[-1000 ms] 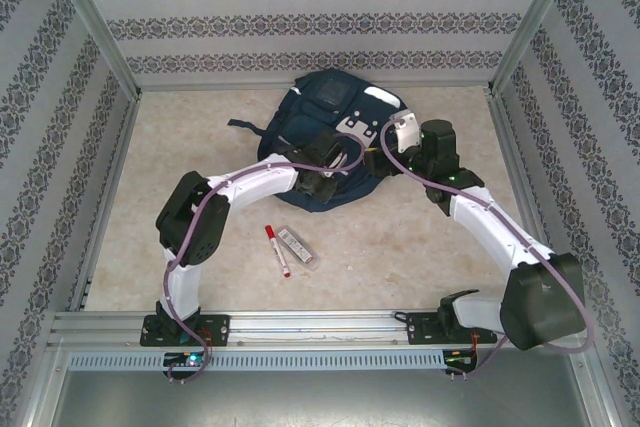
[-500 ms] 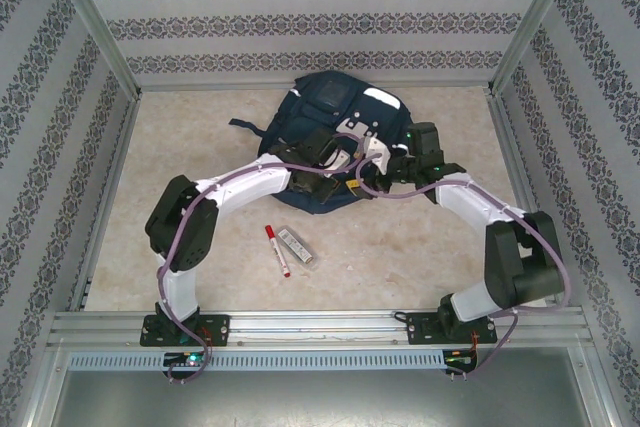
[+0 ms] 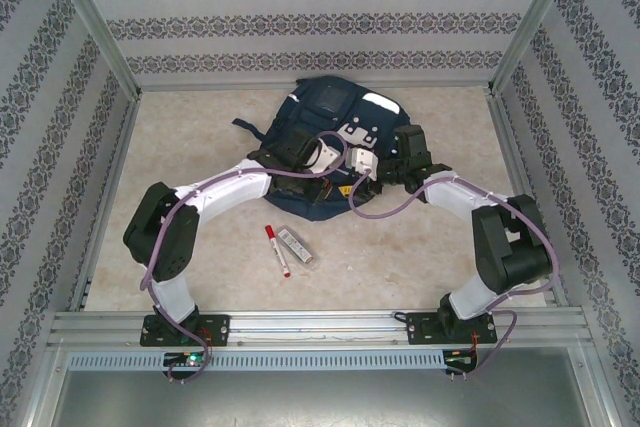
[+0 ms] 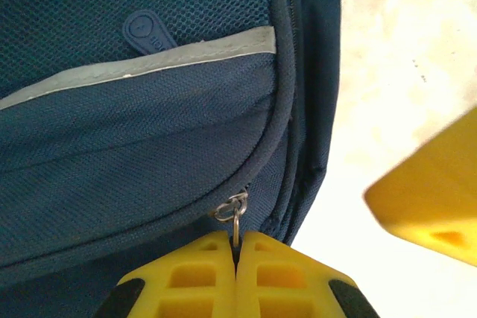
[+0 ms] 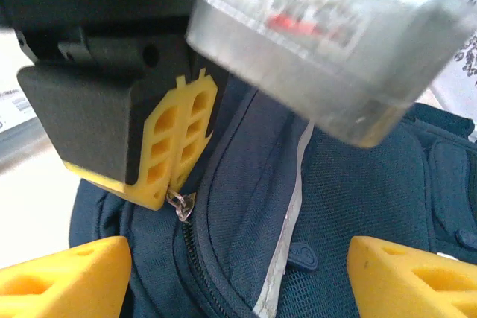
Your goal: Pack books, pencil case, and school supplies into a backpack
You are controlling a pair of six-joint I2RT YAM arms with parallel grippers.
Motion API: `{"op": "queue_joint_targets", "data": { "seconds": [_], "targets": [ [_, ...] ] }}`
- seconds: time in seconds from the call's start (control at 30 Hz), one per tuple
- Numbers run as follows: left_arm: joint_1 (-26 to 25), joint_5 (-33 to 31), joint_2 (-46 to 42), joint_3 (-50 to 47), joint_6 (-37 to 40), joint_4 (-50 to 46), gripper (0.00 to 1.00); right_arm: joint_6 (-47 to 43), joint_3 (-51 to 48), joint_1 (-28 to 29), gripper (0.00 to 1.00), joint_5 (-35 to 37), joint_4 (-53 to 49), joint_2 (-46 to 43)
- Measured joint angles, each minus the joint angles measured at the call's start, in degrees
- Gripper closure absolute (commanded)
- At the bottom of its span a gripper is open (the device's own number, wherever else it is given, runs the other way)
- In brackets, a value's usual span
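In the left wrist view, the left gripper (image 4: 237,249) is seen pressed together on the metal zipper pull (image 4: 235,214) of the backpack (image 4: 134,132), which lies directly ahead of it. In the right wrist view, the right gripper (image 5: 238,277) is seen spread, with the pull just ahead of its gap. From above, the marker (image 3: 277,249) and pencil case (image 3: 296,246) are shown well apart from both grippers, toward the arm bases.

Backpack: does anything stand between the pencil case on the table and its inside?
Yes. The zipper on the backpack looks closed along the stretch in view, with the left gripper pinched shut on its pull ring. The pencil case lies on the table, apart from it.
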Motion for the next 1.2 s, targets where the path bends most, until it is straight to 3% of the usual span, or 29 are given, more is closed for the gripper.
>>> {"op": "queue_joint_targets", "data": {
  "seconds": [0.13, 0.33, 0.63, 0.77, 1.03, 1.1, 1.2],
  "targets": [
    [0.68, 2.16, -0.85, -0.94, -0.44, 1.62, 1.00, -1.92, 0.09, 0.00, 0.38, -0.20, -0.17, 1.22],
    [1.49, 3.91, -1.68, -1.92, -0.63, 3.23, 1.00, -4.31, 1.07, 0.13, 0.40, -0.20, -1.73, 3.61],
    [3.21, 7.91, -1.84, -2.84, -1.11, 4.79, 1.00, -10.16, 3.54, 1.62, 0.83, 3.41, -5.05, 3.85],
    [6.97, 10.82, -3.06, -4.57, -1.31, 5.66, 1.00, -11.50, 2.29, 2.86, 1.00, 6.54, -3.02, 2.93],
    [16.28, 7.52, -3.89, -7.87, -0.20, 5.42, 1.00, -11.98, -0.46, 0.44, 0.98, 9.11, -2.14, -0.22],
    [17.11, 7.48, -3.80, -7.91, -0.44, 5.51, 1.00, -11.65, -0.74, 0.17, 0.70, 9.35, -2.05, -0.35],
    [17.22, 8.90, -3.80, -8.11, -2.58, 6.54, 1.00, -10.69, -0.98, -0.09, 0.56, 9.77, -2.21, -0.63]
  ]
}}
